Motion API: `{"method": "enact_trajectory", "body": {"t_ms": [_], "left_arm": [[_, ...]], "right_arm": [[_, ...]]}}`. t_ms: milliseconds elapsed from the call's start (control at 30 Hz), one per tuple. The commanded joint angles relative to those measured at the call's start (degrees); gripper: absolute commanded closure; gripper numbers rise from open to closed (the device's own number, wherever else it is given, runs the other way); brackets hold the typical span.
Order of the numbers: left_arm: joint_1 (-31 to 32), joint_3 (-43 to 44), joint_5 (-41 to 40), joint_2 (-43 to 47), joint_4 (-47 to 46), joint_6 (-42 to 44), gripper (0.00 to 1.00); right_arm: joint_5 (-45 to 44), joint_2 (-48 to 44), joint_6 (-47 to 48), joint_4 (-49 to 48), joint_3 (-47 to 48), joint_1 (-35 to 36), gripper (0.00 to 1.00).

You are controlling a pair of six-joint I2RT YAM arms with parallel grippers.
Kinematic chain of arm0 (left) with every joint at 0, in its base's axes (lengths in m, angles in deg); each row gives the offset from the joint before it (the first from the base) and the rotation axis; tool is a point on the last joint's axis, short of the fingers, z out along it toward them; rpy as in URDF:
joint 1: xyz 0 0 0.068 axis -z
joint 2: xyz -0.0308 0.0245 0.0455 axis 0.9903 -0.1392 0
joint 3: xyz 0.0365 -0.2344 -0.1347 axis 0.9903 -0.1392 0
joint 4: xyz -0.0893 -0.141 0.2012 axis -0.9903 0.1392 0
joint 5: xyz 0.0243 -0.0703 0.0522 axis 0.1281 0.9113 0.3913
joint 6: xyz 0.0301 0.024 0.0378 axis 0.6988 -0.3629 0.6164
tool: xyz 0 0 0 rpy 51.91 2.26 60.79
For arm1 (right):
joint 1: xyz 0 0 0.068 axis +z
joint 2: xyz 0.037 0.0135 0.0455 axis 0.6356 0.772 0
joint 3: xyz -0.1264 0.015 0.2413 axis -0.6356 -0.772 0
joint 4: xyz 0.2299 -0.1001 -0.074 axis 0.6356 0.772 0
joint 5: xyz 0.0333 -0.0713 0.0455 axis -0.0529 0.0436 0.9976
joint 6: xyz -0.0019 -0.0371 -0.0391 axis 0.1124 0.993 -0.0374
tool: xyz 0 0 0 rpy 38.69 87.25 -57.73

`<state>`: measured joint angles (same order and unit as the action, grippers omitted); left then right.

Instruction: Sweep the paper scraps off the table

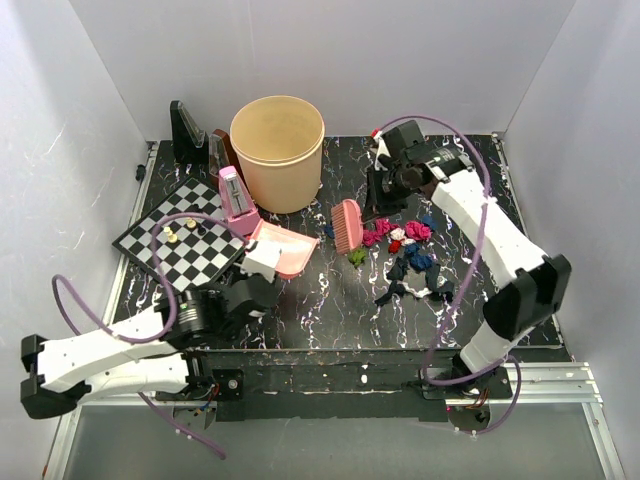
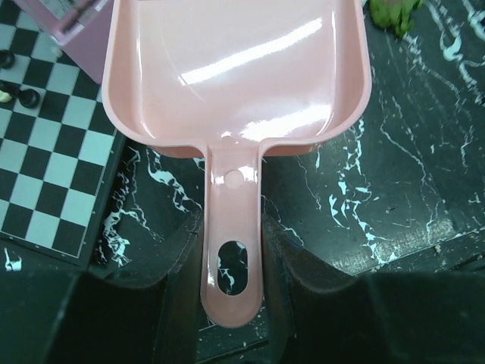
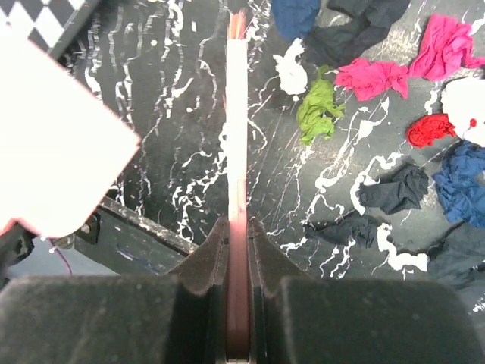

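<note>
1. The left end effector (image 2: 233, 254) grasps the pink dustpan (image 2: 235, 76) by its handle.
2. The right end effector (image 3: 237, 235) is clenched on the pink brush (image 1: 347, 225), which stands between the dustpan and the paper scraps (image 1: 408, 250) strewn on the surface (image 1: 330, 300).
3. Sweeping looks barely started. Next, the brush must get beyond the scraps and drag them toward the dustpan.

Items on the worktop (image 1: 330, 300): one pink dustpan (image 1: 283, 250), one pink brush (image 1: 347, 226), one beige tub (image 1: 277, 150), one chessboard (image 1: 180, 255). The paper scraps (image 3: 371, 78), counted in the right wrist view: two magenta, two white, one green, one red, two navy, at least three black. Overlap prevents an exact total.
</note>
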<state>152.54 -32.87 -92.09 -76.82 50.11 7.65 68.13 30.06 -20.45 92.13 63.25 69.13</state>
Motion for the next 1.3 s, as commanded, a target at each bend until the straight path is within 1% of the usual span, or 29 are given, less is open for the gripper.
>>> {"method": "enact_trajectory", "body": {"t_ms": [0,33,100,167,200,233,267,367,467,533,600,667,733,900,967,1067,1133,1167,1233,1267], "left_arm": [[-0.3,-0.3,1.4,-6.2,-1.5,-7.7,1.0],[-0.3,-0.1,1.2,-6.9,-2.0,-8.1,1.0],[-0.3,1.4,0.7,-7.7,-1.8,-6.2,1.0],[-0.4,4.0,-0.2,-7.4,-0.5,-4.2,1.0],[-0.4,5.1,-1.3,-7.3,0.6,-3.4,1.0],[-0.3,5.7,-2.5,-6.9,1.4,-2.7,1.0],[-0.3,6.0,-3.9,-6.6,1.6,-1.7,1.0],[-0.4,5.1,-5.6,-5.9,0.4,2.2,1.0],[-0.4,4.0,-6.5,-5.4,0.3,2.2,1.0],[-0.3,2.3,-6.9,-4.3,-0.1,1.2,1.0],[-0.3,1.2,-6.3,-3.0,-0.9,2.8,1.0],[-0.3,0.6,-7.4,-1.4,-0.4,2.1,1.0],[-0.3,0.1,-6.9,0.8,-0.9,1.9,1.0],[-0.3,-1.1,-6.3,3.0,-2.1,3.0,1.0],[-0.3,-0.9,-6.7,2.8,-1.4,2.5,1.0],[-0.3,-0.6,-7.2,2.1,-0.4,1.7,1.0],[-0.3,-0.4,-7.2,1.6,-0.2,1.6,1.0],[-0.3,-0.4,-7.3,1.2,-0.2,1.7,1.0],[-0.3,-0.4,-7.4,1.0,-0.2,1.7,1.0],[-0.3,-0.5,-7.4,0.9,-0.1,1.7,1.0]], "right_arm": [[-8.4,-5.1,-1.8,7.6,6.3,2.0,0.99],[-14.1,-5.4,-4.7,10.9,7.5,2.1,0.99],[-26.5,-6.5,-11.9,17.8,7.6,2.0,0.99],[-37.6,-8.7,-21.0,27.8,5.9,2.0,0.99],[-41.7,-9.5,-26.9,32.2,4.6,2.0,0.99],[-43.0,-11.0,-29.8,34.1,2.8,1.9,0.99],[-41.3,-13.6,-30.5,34.0,-0.6,1.6,0.99],[-38.3,-20.1,-37.4,33.9,-9.6,0.3,0.99],[-39.8,-24.7,-41.2,33.9,-16.0,-2.0,0.99],[-39.9,-26.2,-40.4,33.9,-18.0,-4.9,0.99],[-40.1,-27.8,-38.9,34.0,-18.8,-8.2,0.99],[-40.6,-29.7,-37.5,34.0,-20.0,-10.9,0.99],[-41.5,-31.3,-36.1,34.0,-21.0,-12.6,0.99],[-38.2,-32.4,-36.4,34.0,-28.5,-13.4,0.99],[-37.7,-31.5,-37.3,34.0,-31.8,-13.5,0.99],[-38.1,-29.3,-38.0,33.9,-33.3,-13.5,0.99],[-35.7,-27.6,-36.2,31.1,-33.1,-13.4,0.99],[-32.9,-26.9,-34.4,28.0,-33.2,-13.4,0.99],[-25.6,-25.5,-30.3,20.8,-33.2,-13.4,0.99],[-20.6,-24.9,-29.0,17.1,-32.9,-13.4,0.99]]}}
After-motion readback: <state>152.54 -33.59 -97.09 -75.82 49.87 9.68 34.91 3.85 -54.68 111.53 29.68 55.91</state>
